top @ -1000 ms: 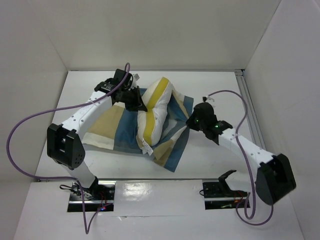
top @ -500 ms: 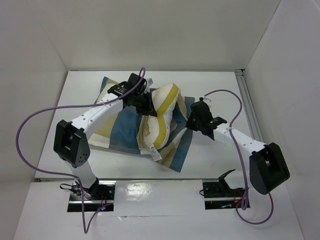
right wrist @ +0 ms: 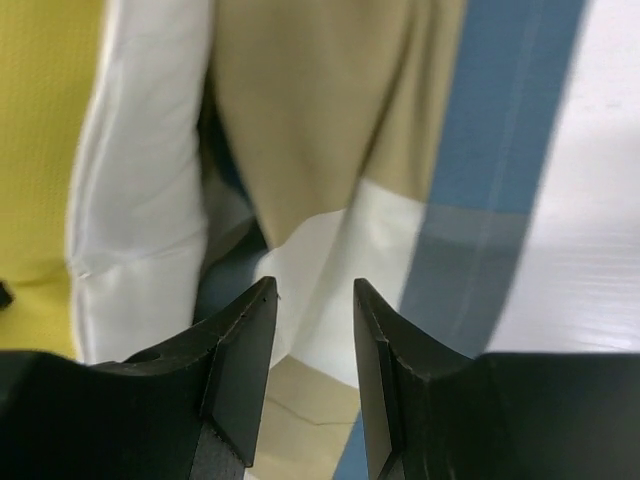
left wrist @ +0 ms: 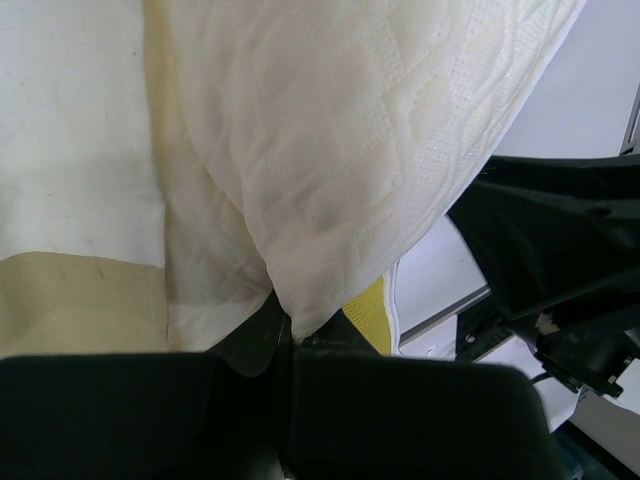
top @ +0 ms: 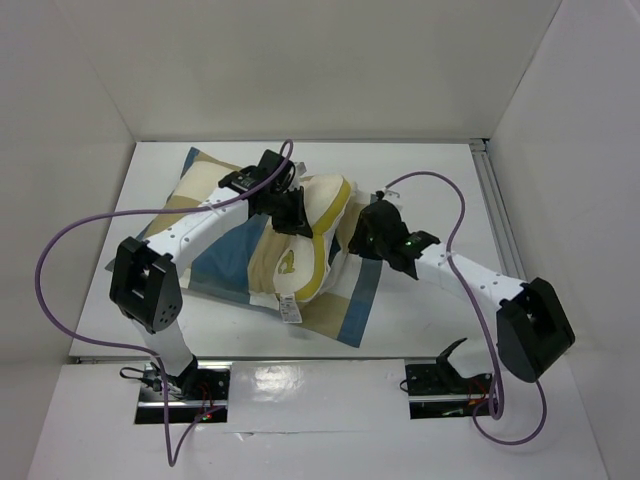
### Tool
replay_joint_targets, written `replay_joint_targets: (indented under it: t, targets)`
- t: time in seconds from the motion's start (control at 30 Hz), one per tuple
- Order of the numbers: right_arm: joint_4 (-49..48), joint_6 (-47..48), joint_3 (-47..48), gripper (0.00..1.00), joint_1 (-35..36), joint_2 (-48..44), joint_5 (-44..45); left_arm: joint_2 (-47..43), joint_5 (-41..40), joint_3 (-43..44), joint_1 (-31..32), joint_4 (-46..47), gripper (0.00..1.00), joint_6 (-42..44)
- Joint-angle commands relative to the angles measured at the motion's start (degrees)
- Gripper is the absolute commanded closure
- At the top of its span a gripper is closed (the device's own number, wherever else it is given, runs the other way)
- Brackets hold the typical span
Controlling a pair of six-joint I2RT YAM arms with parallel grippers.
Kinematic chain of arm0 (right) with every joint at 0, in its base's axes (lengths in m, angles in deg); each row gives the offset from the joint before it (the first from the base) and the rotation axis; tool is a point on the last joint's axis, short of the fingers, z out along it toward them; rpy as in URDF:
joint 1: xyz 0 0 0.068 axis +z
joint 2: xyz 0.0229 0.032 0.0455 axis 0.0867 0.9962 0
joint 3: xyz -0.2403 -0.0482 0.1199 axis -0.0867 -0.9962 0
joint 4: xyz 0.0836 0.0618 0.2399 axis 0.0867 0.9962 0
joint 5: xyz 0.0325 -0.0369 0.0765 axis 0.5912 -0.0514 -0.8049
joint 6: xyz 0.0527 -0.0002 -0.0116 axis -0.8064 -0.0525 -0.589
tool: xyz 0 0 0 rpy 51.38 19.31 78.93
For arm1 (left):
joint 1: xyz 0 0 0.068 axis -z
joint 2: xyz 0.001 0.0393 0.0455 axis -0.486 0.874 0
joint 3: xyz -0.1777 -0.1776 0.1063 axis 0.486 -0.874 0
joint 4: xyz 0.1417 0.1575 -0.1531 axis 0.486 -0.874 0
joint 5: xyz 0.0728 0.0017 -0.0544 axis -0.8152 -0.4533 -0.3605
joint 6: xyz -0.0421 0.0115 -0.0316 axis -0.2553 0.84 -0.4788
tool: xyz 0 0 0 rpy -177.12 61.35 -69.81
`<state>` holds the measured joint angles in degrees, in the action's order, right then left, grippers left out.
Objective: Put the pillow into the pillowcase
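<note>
The cream-yellow pillow (top: 310, 245) with yellow piping and a white tag lies tilted on the checked pillowcase (top: 225, 265), which is spread on the table. My left gripper (top: 290, 215) is shut on the pillow's upper edge; in the left wrist view the quilted cream fabric (left wrist: 350, 150) is pinched at my jaws (left wrist: 295, 335). My right gripper (top: 355, 240) is open and empty just right of the pillow, over the pillowcase's right part. In the right wrist view its fingers (right wrist: 313, 300) hover over blue, tan and cream checks (right wrist: 330, 150), with the pillow's yellow and white edge (right wrist: 60, 150) at left.
White walls enclose the table on three sides. A metal rail (top: 495, 200) runs along the right edge. Purple cables loop from both arms. The arm bases (top: 180, 385) stand at the near edge.
My left gripper has drawn the pillow down and flatter onto the pillowcase, and the case's far left corner now shows. My right gripper has moved left toward the pillow's right side.
</note>
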<state>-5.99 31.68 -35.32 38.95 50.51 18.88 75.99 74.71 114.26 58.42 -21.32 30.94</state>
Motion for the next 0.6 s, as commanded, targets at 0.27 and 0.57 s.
replay_joint_targets:
  t: [0.27,0.57]
  targets:
    - [-12.25,-1.12,5.69,0.52,3.46,12.91,-4.65,-0.69,-1.36,1.99,-0.43,-1.65,1.0,0.35]
    - [-11.81,0.02,13.52,0.68,3.46,25.05,1.5,-1.75,-2.49,1.99,-1.48,-2.7,1.0,0.87]
